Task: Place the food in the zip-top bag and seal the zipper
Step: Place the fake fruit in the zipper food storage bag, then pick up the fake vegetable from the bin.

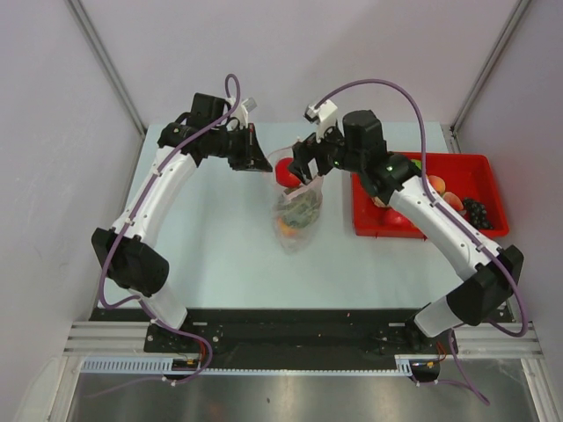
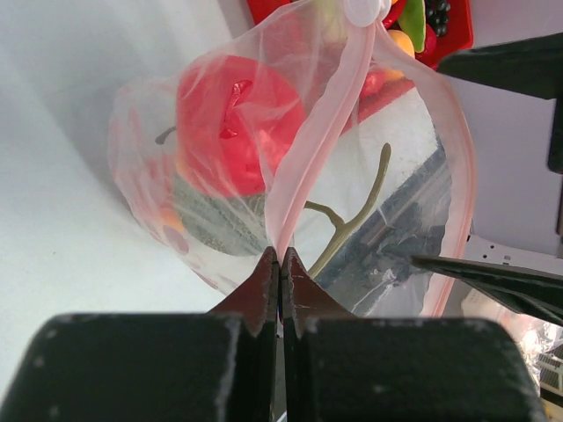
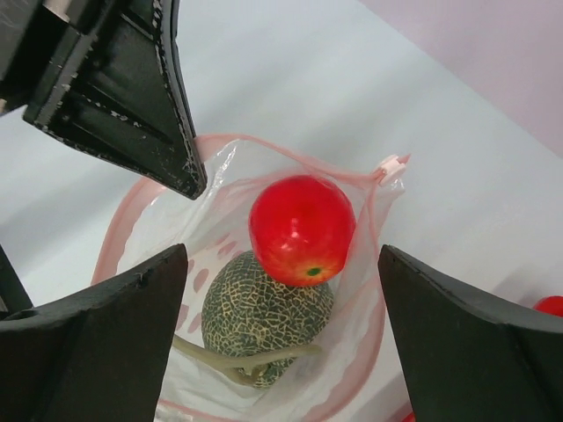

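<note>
The clear zip-top bag (image 1: 297, 215) stands open in the middle of the table. My left gripper (image 1: 262, 162) is shut on its pink zipper (image 2: 303, 154) strip at the left rim and holds the mouth up. Inside lie a netted green melon (image 3: 264, 312) with a stem and a red apple (image 3: 302, 229) resting on top of it. My right gripper (image 1: 304, 170) is open and empty just above the bag's mouth, with its fingers (image 3: 106, 334) on either side of the apple. The white zipper slider (image 3: 388, 164) sits at the far end of the rim.
A red tray (image 1: 479, 163) stands to the right of the bag with several more toy foods, among them dark grapes (image 1: 476, 212) and orange pieces (image 1: 438, 184). Grey walls close off the back and sides of the table.
</note>
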Available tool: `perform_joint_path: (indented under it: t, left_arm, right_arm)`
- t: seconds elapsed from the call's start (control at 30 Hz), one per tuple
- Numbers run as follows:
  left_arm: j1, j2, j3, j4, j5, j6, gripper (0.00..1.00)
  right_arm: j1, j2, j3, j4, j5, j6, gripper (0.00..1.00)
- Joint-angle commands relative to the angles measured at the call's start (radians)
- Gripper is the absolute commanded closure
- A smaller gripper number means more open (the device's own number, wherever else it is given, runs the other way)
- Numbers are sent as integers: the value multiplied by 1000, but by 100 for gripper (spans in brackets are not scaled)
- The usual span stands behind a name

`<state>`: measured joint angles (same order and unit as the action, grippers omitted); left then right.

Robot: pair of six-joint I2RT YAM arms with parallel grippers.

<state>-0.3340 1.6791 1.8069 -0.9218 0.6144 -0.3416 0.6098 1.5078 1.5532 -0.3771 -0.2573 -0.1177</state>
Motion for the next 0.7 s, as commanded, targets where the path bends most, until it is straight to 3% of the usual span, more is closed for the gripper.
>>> perform_joint_path:
  t: [0.0,0.07,0.3,0.43,0.67]
  left_arm:
    - [3,-27,6,24,30,-14,100]
    - [3,-30,6,26,27,-14,100]
    - [3,-32,9,26,30,-11,100]
    - [3,-30,9,28,27,-10,100]
    - [3,-21,12,18,24,-2,100]
  right_arm:
    - [-25,-81,65,-6,-19,-22,6]
    - [-65,-115,51,-26,-68,-16,6]
    - [-472,-127,-4,-141,-229,-34,8]
    - [-640,-48,-13,-226,-283,-103,16]
    - [-809,61,4,-402,-315,-333,30]
